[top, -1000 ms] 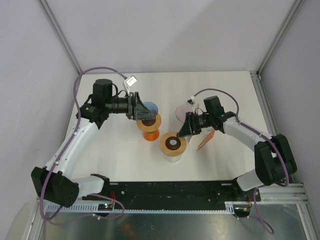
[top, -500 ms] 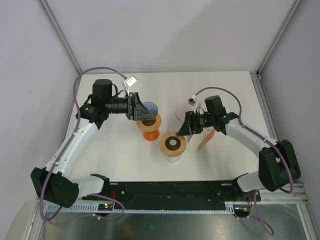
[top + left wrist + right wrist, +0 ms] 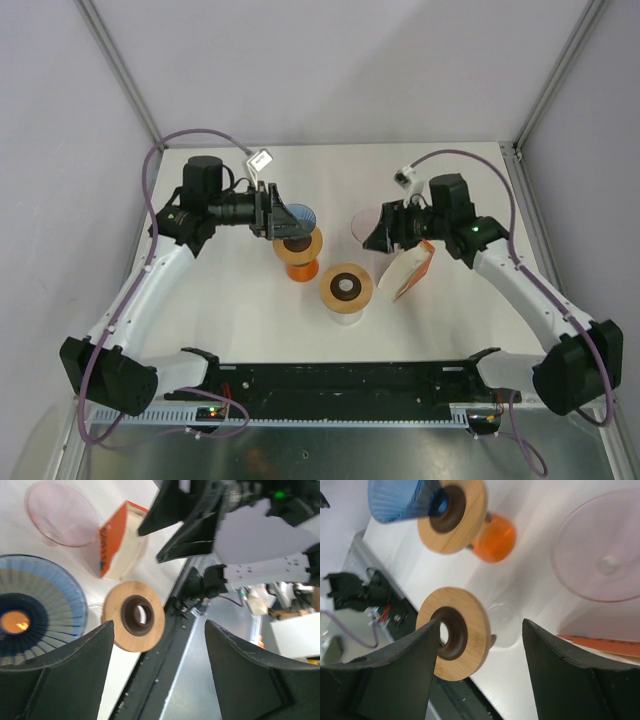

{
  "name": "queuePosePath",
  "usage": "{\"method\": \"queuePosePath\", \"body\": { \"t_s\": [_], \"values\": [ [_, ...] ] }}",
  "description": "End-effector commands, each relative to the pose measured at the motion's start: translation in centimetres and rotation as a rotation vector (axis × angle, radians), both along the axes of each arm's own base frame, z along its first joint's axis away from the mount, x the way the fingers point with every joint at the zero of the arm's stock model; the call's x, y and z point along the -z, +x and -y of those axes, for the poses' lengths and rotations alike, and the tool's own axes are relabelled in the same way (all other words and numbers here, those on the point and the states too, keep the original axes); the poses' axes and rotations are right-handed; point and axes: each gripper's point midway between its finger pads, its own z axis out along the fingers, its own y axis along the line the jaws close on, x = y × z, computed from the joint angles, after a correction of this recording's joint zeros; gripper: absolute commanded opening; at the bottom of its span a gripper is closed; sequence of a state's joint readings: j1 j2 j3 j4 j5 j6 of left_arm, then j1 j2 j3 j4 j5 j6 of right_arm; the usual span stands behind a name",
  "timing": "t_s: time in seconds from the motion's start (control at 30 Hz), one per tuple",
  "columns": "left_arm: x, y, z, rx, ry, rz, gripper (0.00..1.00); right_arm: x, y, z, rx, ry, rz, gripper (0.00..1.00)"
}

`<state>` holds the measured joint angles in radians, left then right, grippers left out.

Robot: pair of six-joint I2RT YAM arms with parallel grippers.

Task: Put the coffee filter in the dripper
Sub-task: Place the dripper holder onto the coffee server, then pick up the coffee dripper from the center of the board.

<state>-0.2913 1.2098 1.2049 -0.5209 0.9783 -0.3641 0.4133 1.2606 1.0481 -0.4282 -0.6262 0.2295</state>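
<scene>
left end effector (image 3: 271,212) hangs just beside the blue dripper (image 3: 301,216). fingers are spread wide, nothing held. the dripper sits in a wooden collar (image 3: 312,244) on an orange stand (image 3: 300,269).

right end effector (image 3: 374,233) hangs next to the pink dish (image 3: 361,221). its fingers are also wide apart and empty.

coffee filters (image 3: 401,272) are a cream stack inside an orange box (image 3: 426,259) that rests tilted on the tabletop (image 3: 450,180). the box is just right of a second wooden ring (image 3: 346,287), which sits on a clear glass. the box is near the right end effector and not touching it. no filter in the dripper yet.

left wrist view shows the box's open face, with the filters inside.
</scene>
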Motion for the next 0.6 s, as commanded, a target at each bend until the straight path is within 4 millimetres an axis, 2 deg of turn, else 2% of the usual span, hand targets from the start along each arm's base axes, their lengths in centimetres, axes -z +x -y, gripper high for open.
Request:
{"method": "queuePosePath", "body": {
  "t_s": [0.0,0.1,0.27,0.4,0.57],
  "values": [
    [-1.7,2.4,-1.9,-0.120,0.117,0.245,0.79,-3.8,3.2,4.3,0.233,-0.141,0.184,0.74],
    [-1.2,4.2,-3.5,-0.207,0.227,0.329,0.82,-3.7,5.1,7.7,0.395,-0.260,0.221,0.85],
    [-1.6,6.1,-5.9,-0.315,0.355,0.432,0.96,-2.7,7.1,10.4,0.512,-0.350,0.214,0.96],
    [-2.2,7.0,-7.0,-0.362,0.413,0.484,0.99,-1.7,8.4,11.1,0.543,-0.383,0.206,0.99],
    [-2.7,7.3,-7.4,-0.389,0.422,0.490,1.00,-0.9,9.6,11.6,0.573,-0.416,0.207,0.99]
  ]
}}
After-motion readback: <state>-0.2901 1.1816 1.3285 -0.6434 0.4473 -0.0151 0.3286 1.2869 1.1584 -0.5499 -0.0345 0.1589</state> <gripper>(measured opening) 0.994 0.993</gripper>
